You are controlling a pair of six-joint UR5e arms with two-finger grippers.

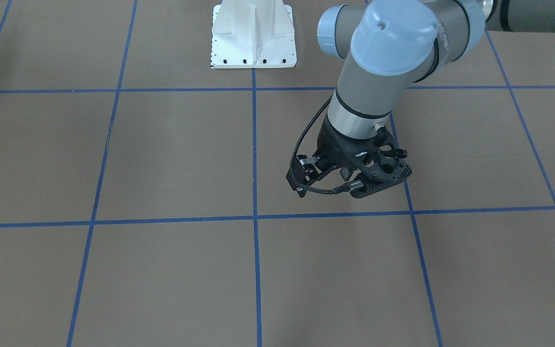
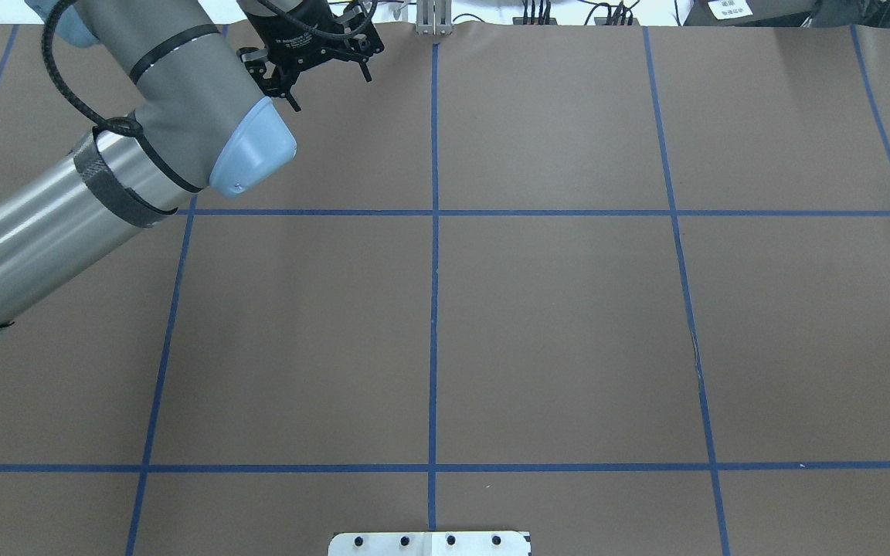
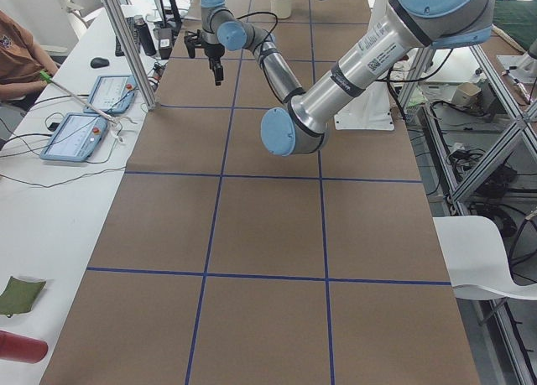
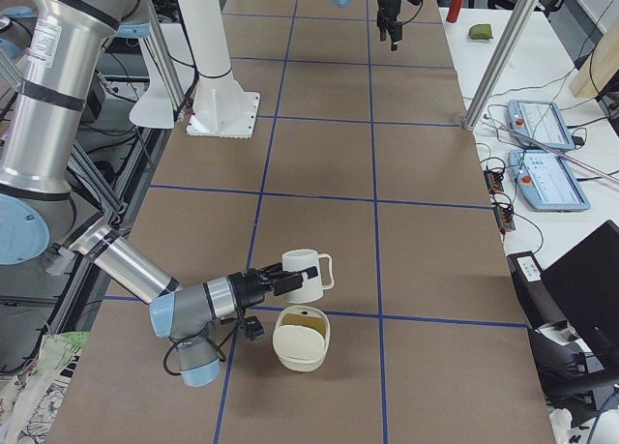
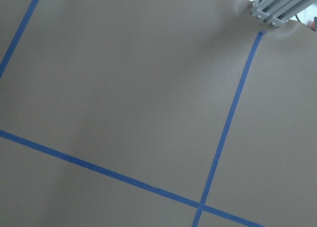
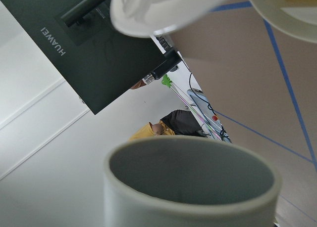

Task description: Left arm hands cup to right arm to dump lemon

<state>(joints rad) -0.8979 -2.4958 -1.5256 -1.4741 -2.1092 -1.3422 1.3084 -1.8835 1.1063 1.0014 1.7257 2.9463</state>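
Observation:
The white cup [image 4: 308, 275] with its squarish handle is at the tip of my right gripper [image 4: 274, 283], well above the table at the robot's right end. Only the exterior right view shows this gripper, and it is shut on the cup. In the right wrist view the cup's grey inside [image 6: 190, 172] fills the bottom and looks empty. A yellowish patch, likely the lemon [image 4: 307, 317], lies in a cream bowl [image 4: 301, 352] next to the cup. My left gripper [image 2: 329, 86] is open and empty at the far left of the table, and it also shows in the front view [image 1: 350, 182].
The bowl's rim also shows in the right wrist view [image 6: 292, 14]. The white robot base [image 1: 253, 36] stands at the table's near middle edge. Tablets [image 4: 546, 178] and a laptop [image 4: 580, 280] lie on the side bench. A person [image 3: 17, 54] sits beyond it.

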